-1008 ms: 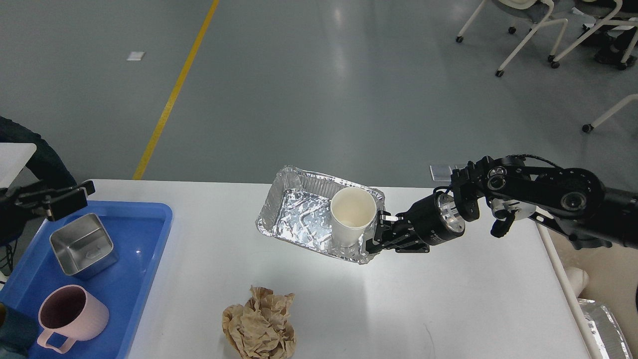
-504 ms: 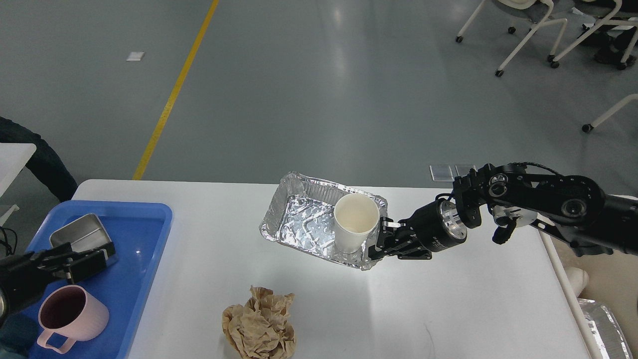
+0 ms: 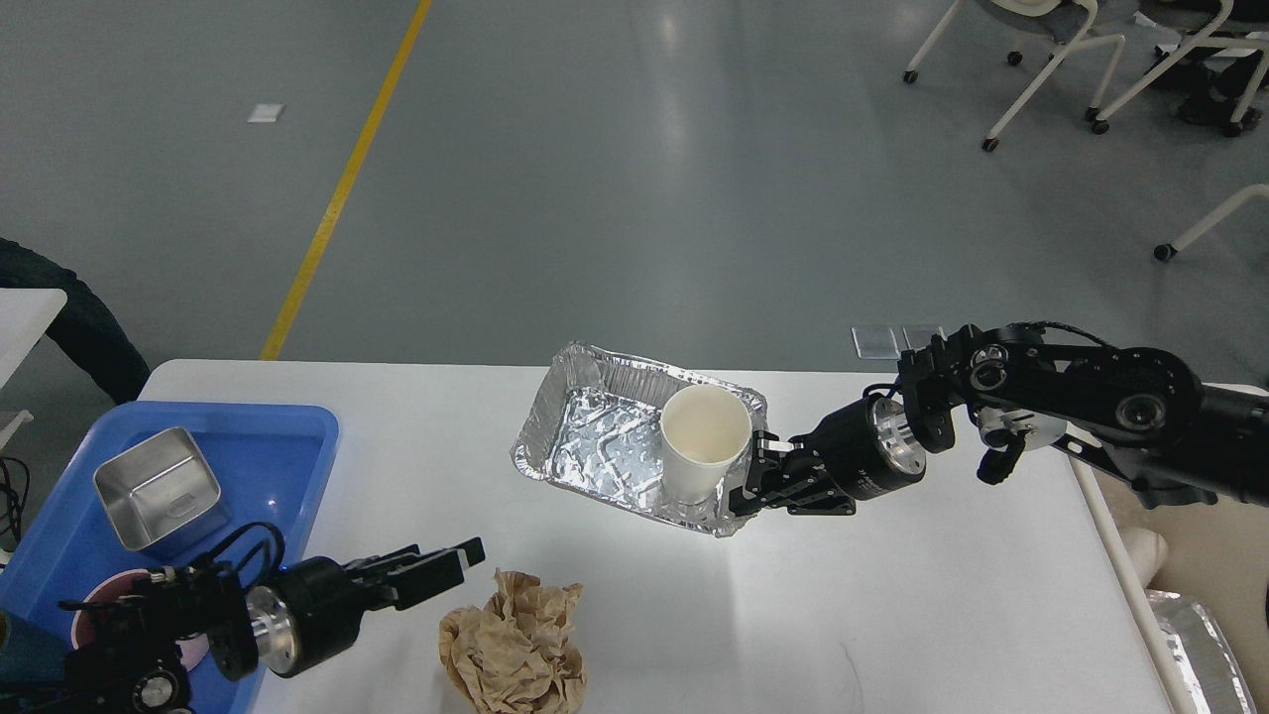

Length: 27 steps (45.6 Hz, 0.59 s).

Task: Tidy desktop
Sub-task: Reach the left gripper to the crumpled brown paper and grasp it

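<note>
so the desktop [image 3: 892,615] fills the lower part of the head view, white and a bit glossy, with grey floor beyond its far edge. Using the foil tray [image 3: 595,446] as the landmark: it's held up in the air over the middle of the desktop toward the far edge, well clear of the surface from the look of it. A white paper cup [image 3: 702,441] stands upright inside the tray at its right end.

The right gripper [image 3: 750,483] comes in from the right of the tray and is clamped onto the tray's right rim, just beside the cup. Can't tell if the fingers touch the cup too.

Nearer to me than the tray, a bit left, there's a crumpled brown paper ball [image 3: 516,650] lying on the desktop, well apart from the tray. The left gripper [image 3: 448,572] is left of the paper, pointing toward it, fingers apart with nothing between them, tips just short of the paper's top.

Far left of the tray is a blue bin [image 3: 297,446] on the desktop's left end, holding a steel square container [image 3: 159,491]. A pink mug [image 3: 99,605] sits in there too, mostly hidden behind the left arm
</note>
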Each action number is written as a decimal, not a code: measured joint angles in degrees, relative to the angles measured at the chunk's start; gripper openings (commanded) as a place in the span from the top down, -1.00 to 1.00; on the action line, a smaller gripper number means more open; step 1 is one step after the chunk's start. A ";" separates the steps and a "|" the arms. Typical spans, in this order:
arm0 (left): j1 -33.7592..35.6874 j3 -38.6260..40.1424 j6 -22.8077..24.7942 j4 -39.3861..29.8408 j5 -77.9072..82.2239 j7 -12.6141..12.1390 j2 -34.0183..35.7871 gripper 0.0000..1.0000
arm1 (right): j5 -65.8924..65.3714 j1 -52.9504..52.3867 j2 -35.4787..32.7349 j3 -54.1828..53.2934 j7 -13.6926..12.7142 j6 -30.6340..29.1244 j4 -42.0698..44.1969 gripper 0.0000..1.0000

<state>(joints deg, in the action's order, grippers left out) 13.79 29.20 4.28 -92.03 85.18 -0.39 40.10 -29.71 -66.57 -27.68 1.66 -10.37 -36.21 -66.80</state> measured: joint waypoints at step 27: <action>1.26 -7.21 0.15 5.55 5.09 0.43 -1.71 -0.84 | 0.00 -0.06 -0.23 -0.08 0.00 0.09 0.01 1.00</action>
<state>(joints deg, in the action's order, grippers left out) 15.05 21.98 4.43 -86.48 90.28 0.05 38.39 -29.71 -66.63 -27.92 1.59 -10.37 -36.12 -66.79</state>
